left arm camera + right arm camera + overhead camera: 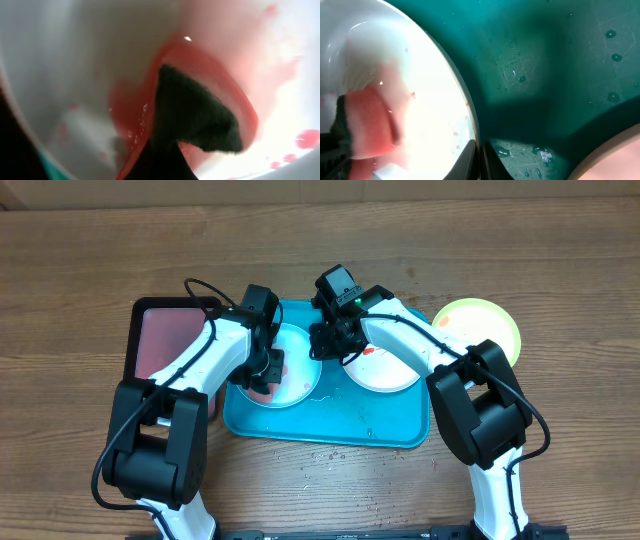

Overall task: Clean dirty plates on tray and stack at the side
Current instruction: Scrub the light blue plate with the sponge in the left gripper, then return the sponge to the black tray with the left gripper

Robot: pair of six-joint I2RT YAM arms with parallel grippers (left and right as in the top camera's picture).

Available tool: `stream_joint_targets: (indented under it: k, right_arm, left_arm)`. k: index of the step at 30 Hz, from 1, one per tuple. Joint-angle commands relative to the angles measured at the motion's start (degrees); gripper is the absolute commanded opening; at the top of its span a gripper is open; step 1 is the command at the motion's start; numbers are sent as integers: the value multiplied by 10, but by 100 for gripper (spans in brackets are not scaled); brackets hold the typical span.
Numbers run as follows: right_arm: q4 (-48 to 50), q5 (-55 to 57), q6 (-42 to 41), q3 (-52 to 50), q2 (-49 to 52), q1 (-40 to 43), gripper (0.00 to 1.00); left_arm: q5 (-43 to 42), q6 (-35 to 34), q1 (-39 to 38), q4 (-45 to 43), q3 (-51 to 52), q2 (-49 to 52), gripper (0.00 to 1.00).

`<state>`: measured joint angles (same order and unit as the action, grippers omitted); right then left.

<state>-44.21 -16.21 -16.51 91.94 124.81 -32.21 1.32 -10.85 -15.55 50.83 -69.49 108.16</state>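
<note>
While tray (330, 430) lies lengthwise left-right, left claw (268, 368) holds sponge (195, 115) on plate (300, 385)

Overhead view: the left arm (195, 370) stands on its black base at lower left and extends up and right, wrist bent downward, so that the left gripper (268, 368) points at the table near frame centre. The spread of its fingers cannot be made out in any view. The right arm (420, 340) extends from lower right up and left to the right gripper (330, 345), just right of the left one, near it but apart. In the right wrist view its two dark fingers (465, 162) converge at bottom centre, almost closed, pinching the rim of a pale plate (430, 90).
</note>
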Motion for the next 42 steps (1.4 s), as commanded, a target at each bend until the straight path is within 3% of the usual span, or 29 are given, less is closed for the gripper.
stream_joint_targets:
  k: [1, 6, 13, 17, 23, 33, 35, 37, 42]
  right_arm:
    - [2, 7, -3, 3, 5, 0, 5]
    - [2, 7, -3, 3, 5, 0, 5]
    - [2, 7, -3, 3, 5, 0, 5]
    - [2, 7, -3, 3, 5, 0, 5]
    - [2, 7, -3, 3, 5, 0, 5]
    - [2, 7, -3, 3, 5, 0, 5]
    - [1, 7, -3, 3, 5, 0, 5]
    - [1, 7, -3, 3, 5, 0, 5]
    - [1, 7, -3, 3, 5, 0, 6]
  left_arm:
    - [105, -35, 2, 2, 6, 9, 4]
    - [102, -87, 2, -81, 6, 9, 4]
    - [-56, -103, 2, -201, 6, 9, 4]
    - [-92, -133, 1, -223, 6, 9, 4]
    - [-110, -127, -7, -211, 7, 9, 4]
    - [-92, 39, -26, -129, 7, 33, 4]
    - [-49, 31, -24, -102, 7, 37, 4]
    - [23, -26, -14, -71, 7, 32, 4]
    - [36, -35, 15, -68, 5, -15, 4]
